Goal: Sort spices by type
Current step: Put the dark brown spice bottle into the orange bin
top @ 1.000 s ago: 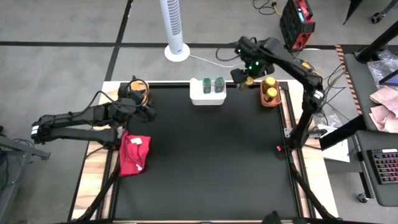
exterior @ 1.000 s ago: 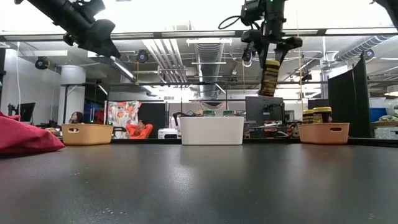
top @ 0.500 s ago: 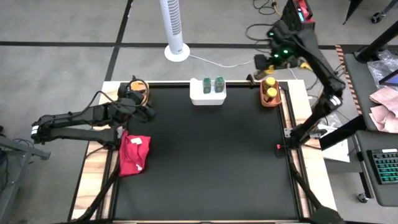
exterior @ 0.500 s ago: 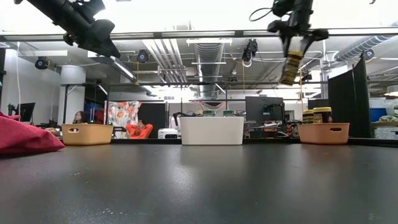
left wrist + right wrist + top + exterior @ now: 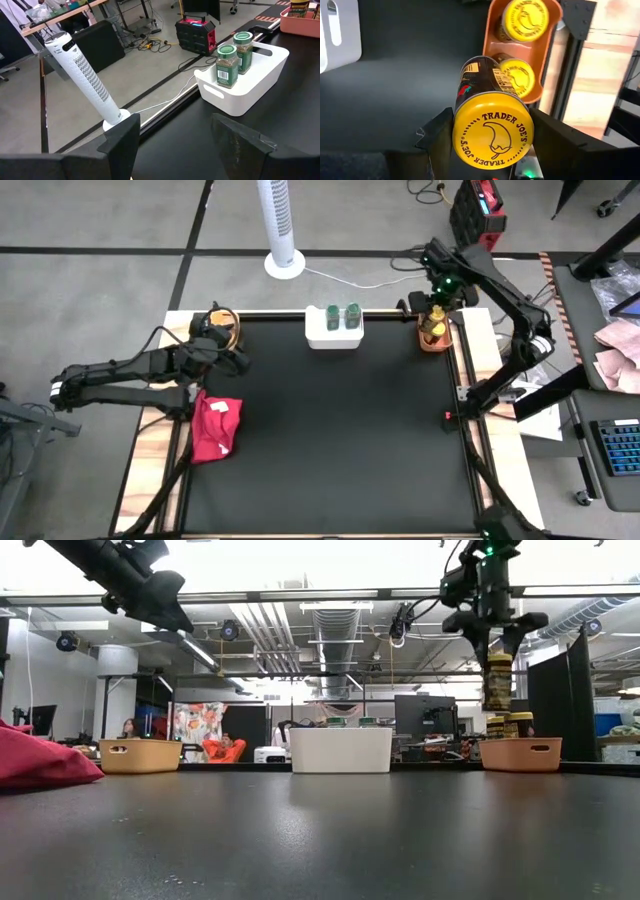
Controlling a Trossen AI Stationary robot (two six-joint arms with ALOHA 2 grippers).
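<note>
My right gripper (image 5: 497,645) is shut on a yellow-lidded spice jar (image 5: 497,682) and hangs over the orange tray (image 5: 521,753) at the table's far right. Two more yellow-lidded jars (image 5: 517,75) stand in that tray (image 5: 546,47). Two green-lidded jars (image 5: 342,315) stand in the white tray (image 5: 333,335) at the far middle. My left gripper (image 5: 175,145) is open and holds nothing. It hovers near the yellow tray (image 5: 222,323) at the far left. My right gripper pinches the jar at its lid end (image 5: 492,131), one finger (image 5: 437,137) on each side of the yellow lid. The fingers come from above, pointing down. The jar hangs upright below them, lifted clear, its base above the jars in the orange tray.
A red cloth (image 5: 215,427) lies at the table's left edge, near my left arm. The black mat (image 5: 330,440) spreads over the middle and near part of the table. A white tower fan (image 5: 280,225) stands on the floor beyond the far edge.
My right gripper has carried the jar from beside the white tray toward the table's right, swinging out past the far edge and back. It has come down over the orange tray. The jar, tilted earlier, now hangs upright and lower.
</note>
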